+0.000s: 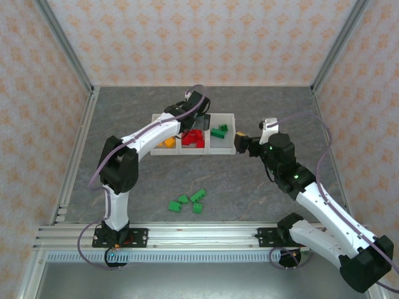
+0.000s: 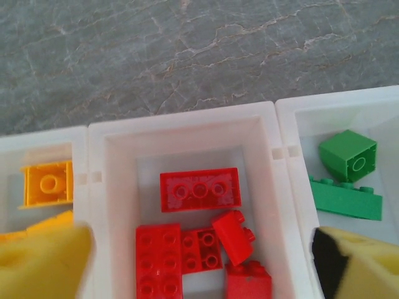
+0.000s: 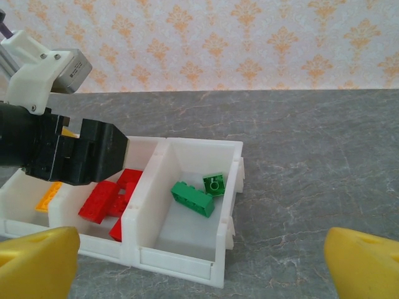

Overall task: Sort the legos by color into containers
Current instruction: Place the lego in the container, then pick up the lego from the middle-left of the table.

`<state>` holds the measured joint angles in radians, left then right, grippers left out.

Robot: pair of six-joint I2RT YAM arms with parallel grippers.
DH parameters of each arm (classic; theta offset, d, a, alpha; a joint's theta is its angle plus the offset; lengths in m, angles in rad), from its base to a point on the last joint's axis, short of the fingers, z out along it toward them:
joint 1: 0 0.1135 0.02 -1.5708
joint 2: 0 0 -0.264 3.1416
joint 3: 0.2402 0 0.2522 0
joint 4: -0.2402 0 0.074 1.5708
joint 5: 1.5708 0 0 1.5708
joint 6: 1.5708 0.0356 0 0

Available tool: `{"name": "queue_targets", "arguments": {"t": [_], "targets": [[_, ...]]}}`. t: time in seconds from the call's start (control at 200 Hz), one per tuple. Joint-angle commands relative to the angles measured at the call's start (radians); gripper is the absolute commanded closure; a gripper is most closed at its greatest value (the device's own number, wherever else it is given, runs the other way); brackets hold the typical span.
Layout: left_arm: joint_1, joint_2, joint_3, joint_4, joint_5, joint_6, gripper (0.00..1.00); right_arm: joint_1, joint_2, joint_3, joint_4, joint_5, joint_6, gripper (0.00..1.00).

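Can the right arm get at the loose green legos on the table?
Probably yes: the green legos lie uncovered on bare table, the right gripper is open beside the containers, and the left gripper sits over the containers, off that path.

Beneath the left end effector [image 2: 199, 277] the containers [image 2: 187, 118] are white translucent plastic, smooth with a dull sheen. The legos [image 2: 199, 190] in them are hard, glossy plastic. The end effector's pads [image 2: 37, 265] look like matt yellow foam, faintly porous. Beyond the containers the tabletop [image 2: 187, 50] is matt grey, veined like stone. Ahead of the right end effector [image 3: 202, 265] the wall [image 3: 249, 43] looks like patterned paper, flat and without shine.
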<state>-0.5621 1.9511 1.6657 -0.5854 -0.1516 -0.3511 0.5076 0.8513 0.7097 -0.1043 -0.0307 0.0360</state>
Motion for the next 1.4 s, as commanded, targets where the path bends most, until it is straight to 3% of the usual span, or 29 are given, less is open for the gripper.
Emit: {"name": "queue_targets", "arguments": {"t": [0.0,0.21,0.35,0.646,0.846,1.036,1.397], "targets": [[-0.002,-0.151,-0.083,0.007,-0.022,0.024,0.00,-0.001,-0.033,-0.015,0.052,-0.016,-0.003,0.00],[-0.033,-0.336,-0.324,0.041,0.060,0.021,0.01,-0.001,-0.053,-0.035,0.081,0.124,0.036,0.00],[-0.140,-0.410,-0.458,0.038,0.096,0.030,0.01,-0.001,-0.071,-0.030,0.062,0.241,0.098,0.00],[-0.388,-0.296,-0.469,-0.077,0.141,0.020,0.02,-0.001,-0.173,-0.085,-0.003,0.176,0.163,0.00],[-0.428,-0.174,-0.409,-0.139,0.123,0.019,0.16,-0.001,-0.283,-0.177,0.009,0.201,0.205,0.00],[-0.454,-0.117,-0.392,-0.163,0.127,0.017,0.23,-0.001,-0.267,-0.176,0.019,0.212,0.185,0.00],[-0.470,-0.118,-0.449,-0.152,0.219,0.016,0.28,-0.001,-0.224,-0.171,0.019,0.221,0.171,0.00]]}}
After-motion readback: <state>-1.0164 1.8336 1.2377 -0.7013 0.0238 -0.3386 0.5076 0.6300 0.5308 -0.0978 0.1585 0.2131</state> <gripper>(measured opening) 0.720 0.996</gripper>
